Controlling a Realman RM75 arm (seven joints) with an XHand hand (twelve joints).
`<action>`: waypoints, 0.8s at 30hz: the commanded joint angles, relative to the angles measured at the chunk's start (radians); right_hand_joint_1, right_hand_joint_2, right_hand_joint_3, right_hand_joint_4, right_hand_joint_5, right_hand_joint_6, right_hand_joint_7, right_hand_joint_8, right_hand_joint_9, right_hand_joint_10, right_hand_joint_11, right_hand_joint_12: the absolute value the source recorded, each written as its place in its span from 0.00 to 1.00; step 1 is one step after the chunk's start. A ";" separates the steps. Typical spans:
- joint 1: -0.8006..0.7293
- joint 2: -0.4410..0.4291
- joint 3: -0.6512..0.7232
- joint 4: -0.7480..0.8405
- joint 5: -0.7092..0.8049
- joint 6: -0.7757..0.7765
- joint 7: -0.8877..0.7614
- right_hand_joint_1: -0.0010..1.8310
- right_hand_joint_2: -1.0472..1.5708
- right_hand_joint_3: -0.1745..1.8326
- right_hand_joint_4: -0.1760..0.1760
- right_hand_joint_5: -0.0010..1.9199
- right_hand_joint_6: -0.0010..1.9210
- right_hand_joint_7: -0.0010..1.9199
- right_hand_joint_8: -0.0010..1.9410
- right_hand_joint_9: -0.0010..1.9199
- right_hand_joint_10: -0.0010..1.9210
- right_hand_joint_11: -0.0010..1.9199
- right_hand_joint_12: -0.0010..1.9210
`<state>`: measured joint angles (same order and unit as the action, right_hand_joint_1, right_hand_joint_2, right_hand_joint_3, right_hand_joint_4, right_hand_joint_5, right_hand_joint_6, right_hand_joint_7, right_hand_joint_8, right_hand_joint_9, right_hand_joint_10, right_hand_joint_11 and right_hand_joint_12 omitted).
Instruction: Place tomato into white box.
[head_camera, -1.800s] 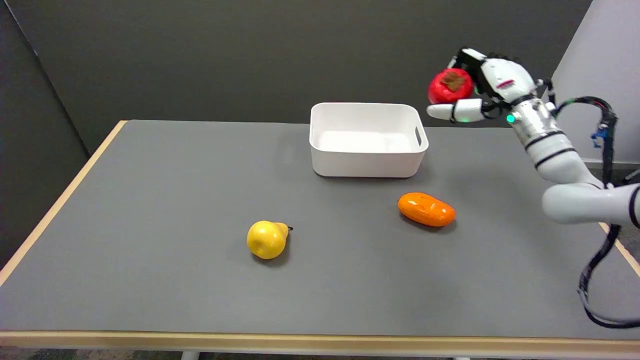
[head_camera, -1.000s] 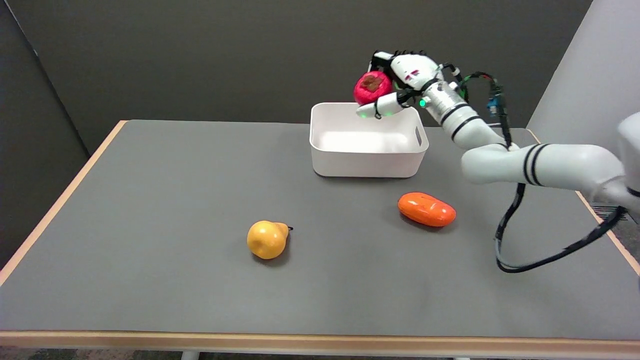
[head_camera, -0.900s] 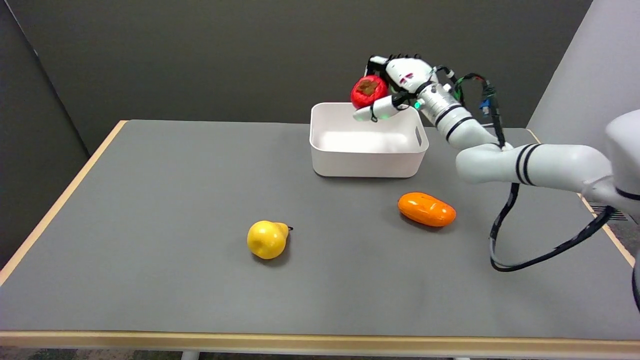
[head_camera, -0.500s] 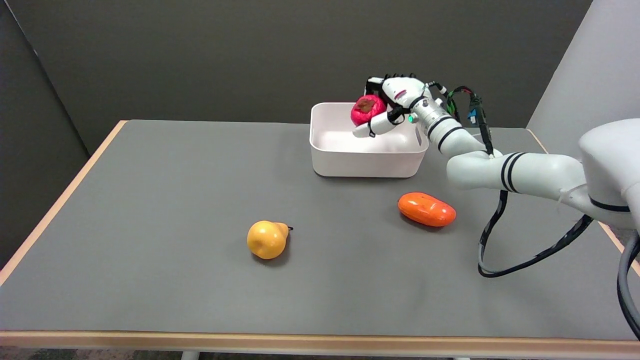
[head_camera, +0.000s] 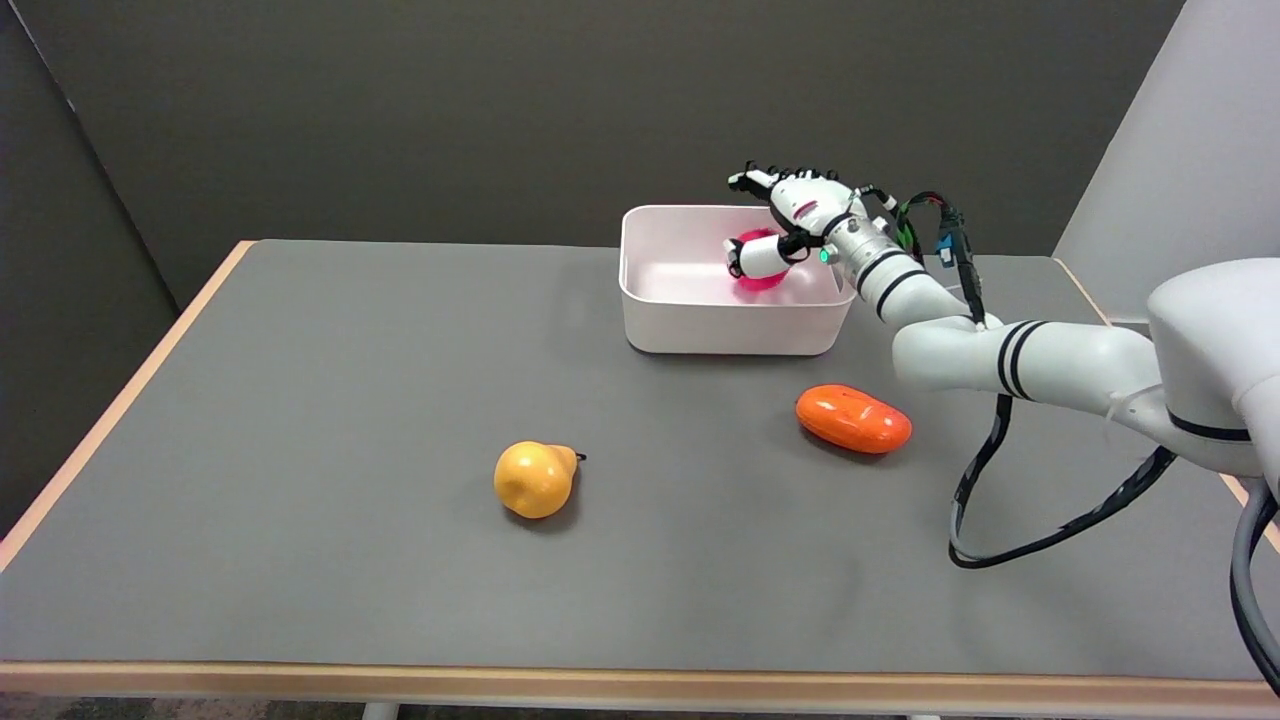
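- Right hand sits above the right half of the white box, fingers spread apart, thumb low in front of the tomato.
- Tomato is inside the box, low near its floor at the right side; only part of its red-pink surface shows behind the thumb.
- Cannot tell whether the thumb touches the tomato. The upper fingers are clearly off it and splayed toward the back wall, so I log the hand as apart and holding nothing.
- Step in hand, by my judgement: release and clear out. The tomato looks delivered; what remains is withdrawal.
- To do it well: lift the hand straight up before moving sideways, so the thumb does not drag the tomato or catch the right wall with its handle slot.
- Keep the fingers open during the lift; closing early could re-pinch the fruit.
- Watch the forearm, which crosses the box's right rim. A sideways swing could nudge the light box across the counter.
- Retreat path should stay above the orange fruit, which lies near the arm; the yellow pear is well apart.
- Writing: no readable brand or label. A small red mark on the hand's back is too small to read.
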<state>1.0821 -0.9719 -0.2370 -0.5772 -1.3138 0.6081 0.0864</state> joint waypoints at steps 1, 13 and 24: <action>-0.020 0.019 0.025 -0.028 -0.005 -0.015 0.002 0.20 0.65 0.57 0.81 0.05 0.17 0.07 0.13 0.08 0.28 0.06 0.58; -0.069 0.194 0.139 -0.323 0.002 0.164 0.068 0.20 0.64 0.59 0.78 0.04 0.13 0.05 0.10 0.05 0.28 0.05 0.52; -0.125 0.450 0.147 -0.709 -0.005 0.490 0.314 0.13 0.62 0.59 0.77 0.03 0.08 0.05 0.06 0.03 0.27 0.04 0.50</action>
<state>1.0361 -0.8262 -0.1518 -0.8253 -1.3142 0.7313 0.1584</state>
